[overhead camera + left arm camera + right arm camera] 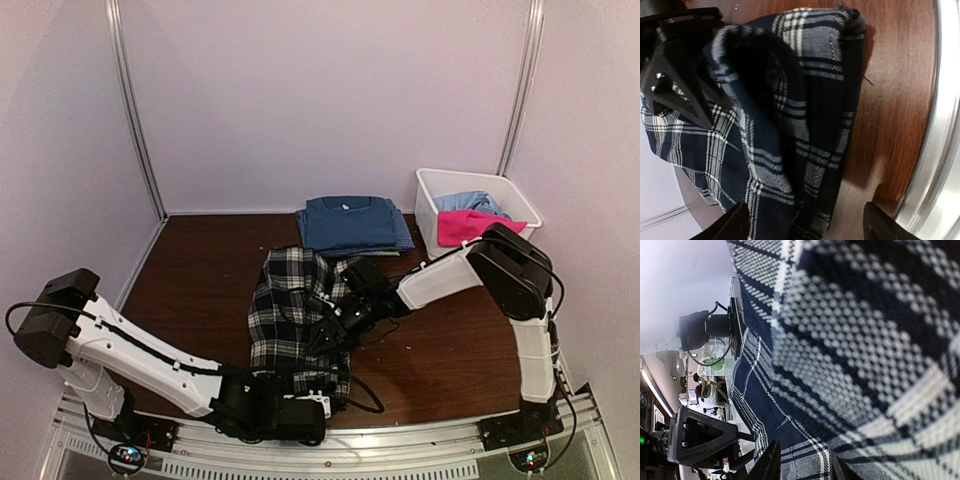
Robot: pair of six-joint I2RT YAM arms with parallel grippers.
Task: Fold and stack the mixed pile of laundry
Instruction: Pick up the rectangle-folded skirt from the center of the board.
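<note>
Black-and-white plaid woven shirt cloth (850,350) fills most of frame, very close to lens, individual weave checks visible. Upper portion blurred by nearness. Darker navy panel with thin white lines runs down lower centre.

Right tool (802,466) at bottom edge: two dark fingertips (769,463) apart, plaid cloth spanning gap. Grip on cloth not determinable.

Black triangular part with screw heads (700,439) at lower left. Black boxy unit with cables (696,330) at mid left. Pale wall (675,270) at upper left.

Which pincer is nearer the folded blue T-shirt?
Right. The right pincer sits mid plaid shirt, just short of the folded blue T-shirt; the left pincer is at its near edge.
</note>
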